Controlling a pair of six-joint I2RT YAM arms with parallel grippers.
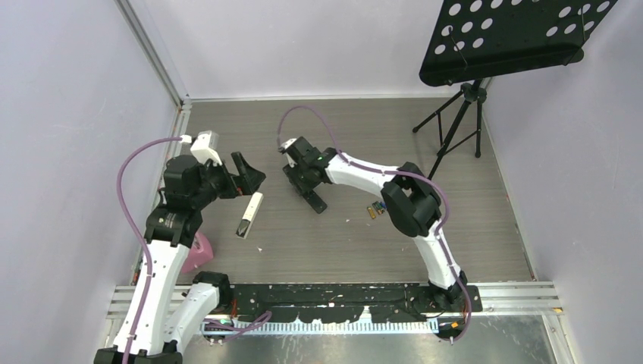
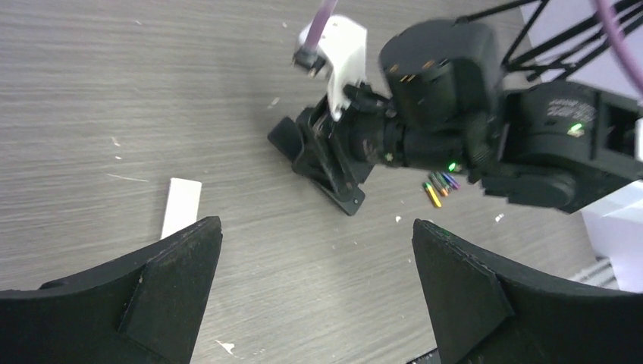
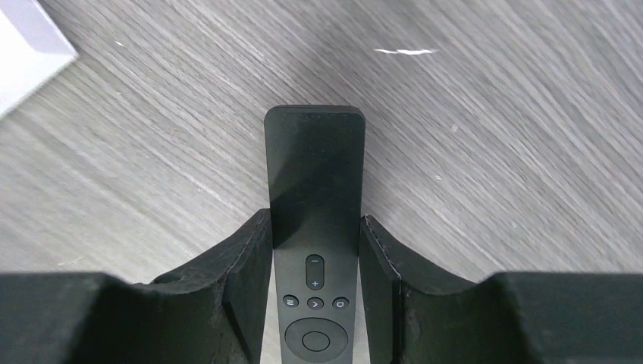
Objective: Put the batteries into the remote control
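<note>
Black remote, plus-minus key, clamped in right gripper, left gripper spread wide

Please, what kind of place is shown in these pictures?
Probably a laboratory robot cell: plain walls enclose the wood-grain table, a metal mounting rail edges it, and a perforated tripod stand occupies the corner.

1. The black remote control carries an oval rocker button marked "–" above "+".
2. Below it, the left round button shows three stacked lines, and the middle button shows ">".
3. The sign on the right round button is too small to read.
</note>
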